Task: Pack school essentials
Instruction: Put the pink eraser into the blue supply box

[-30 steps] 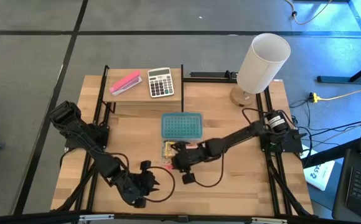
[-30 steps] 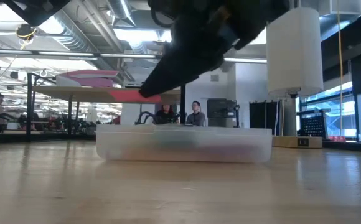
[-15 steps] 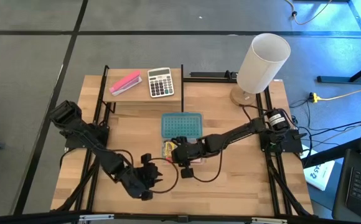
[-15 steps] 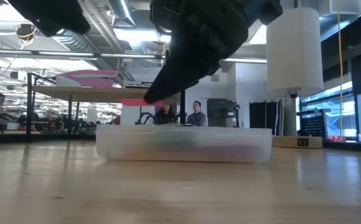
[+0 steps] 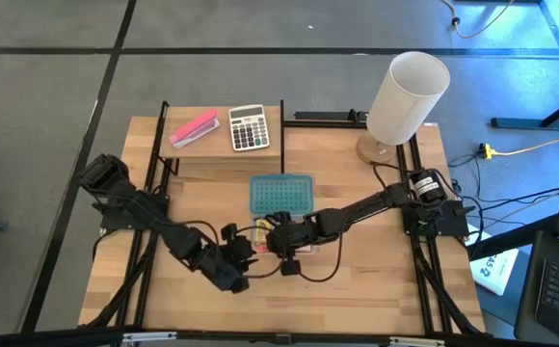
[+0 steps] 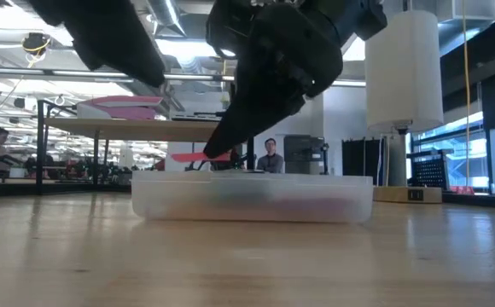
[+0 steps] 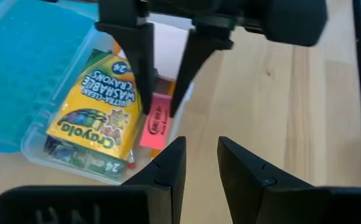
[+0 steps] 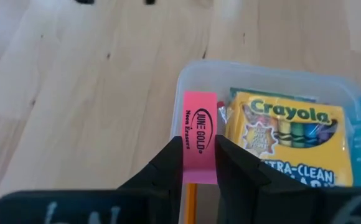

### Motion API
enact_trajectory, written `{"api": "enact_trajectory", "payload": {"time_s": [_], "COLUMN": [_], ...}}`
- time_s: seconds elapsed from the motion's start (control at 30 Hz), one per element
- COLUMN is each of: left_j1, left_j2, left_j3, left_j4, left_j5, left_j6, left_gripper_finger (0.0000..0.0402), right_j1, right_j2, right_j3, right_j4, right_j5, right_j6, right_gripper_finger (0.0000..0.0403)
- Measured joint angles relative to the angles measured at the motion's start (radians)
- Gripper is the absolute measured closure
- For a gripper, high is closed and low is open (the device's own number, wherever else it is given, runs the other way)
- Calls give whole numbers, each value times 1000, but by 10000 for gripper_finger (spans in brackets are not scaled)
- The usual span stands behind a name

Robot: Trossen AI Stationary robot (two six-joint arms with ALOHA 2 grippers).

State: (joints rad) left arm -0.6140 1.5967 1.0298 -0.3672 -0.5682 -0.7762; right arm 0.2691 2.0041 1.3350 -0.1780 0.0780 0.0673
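Observation:
A clear plastic box [image 5: 260, 233] stands at mid-table, its blue lid [image 5: 281, 194] lying just beyond it. Inside the box lies the yellow-green crayon box [image 8: 286, 144], with an orange pencil [image 8: 190, 200] beside it. My right gripper [image 8: 199, 163] is shut on the pink eraser [image 8: 199, 134] and hovers over the box's edge. My left gripper [image 7: 200, 158] is open and empty. It sits on the near-left side of the box and faces it. The scissors, pen and sticky-note pad do not show. My right gripper pinches the pink eraser between its two fingers [image 8: 168, 163], which press on its long sides at one end [image 8: 199, 169]. The fingers slant down from the table's right. The eraser's free end [image 7: 153, 132] sticks out past the fingertips. It is lifted clear, over the box's rim [image 6: 188, 156].
A pink stapler [image 5: 194, 128] and a white-grey calculator [image 5: 249, 127] sit on a raised shelf at the far left. A white lamp [image 5: 405, 94] stands at the far right. People sit in the room behind [image 6: 269, 158]. Bare wood lies along the near edge.
My left arm has swung up from the near edge toward the box and stopped just short of the right gripper. My right gripper, still shut on the eraser, has dropped lower over the box and shifted slightly toward the far edge.

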Motion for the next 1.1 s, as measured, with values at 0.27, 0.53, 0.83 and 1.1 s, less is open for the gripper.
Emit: {"api": "enact_trajectory", "payload": {"time_s": [0.27,0.53,0.83,1.1], "left_j1": [38,35,36,36], "left_j2": [0,0,0,0], "left_j3": [0,0,0,0], "left_j4": [0,-3,-6,-6], "left_j5": [2,5,5,5], "left_j6": [0,0,1,1], "left_gripper_finger": [316,316,316,316], "right_j1": [0,-3,-5,-5], "right_j2": [13,13,13,13], "right_j3": [0,0,0,0], "right_j4": [-13,-23,-23,-24], "right_j5": [8,8,9,9], "right_j6": [0,1,2,2], "right_gripper_finger": [316,316,316,314]}}
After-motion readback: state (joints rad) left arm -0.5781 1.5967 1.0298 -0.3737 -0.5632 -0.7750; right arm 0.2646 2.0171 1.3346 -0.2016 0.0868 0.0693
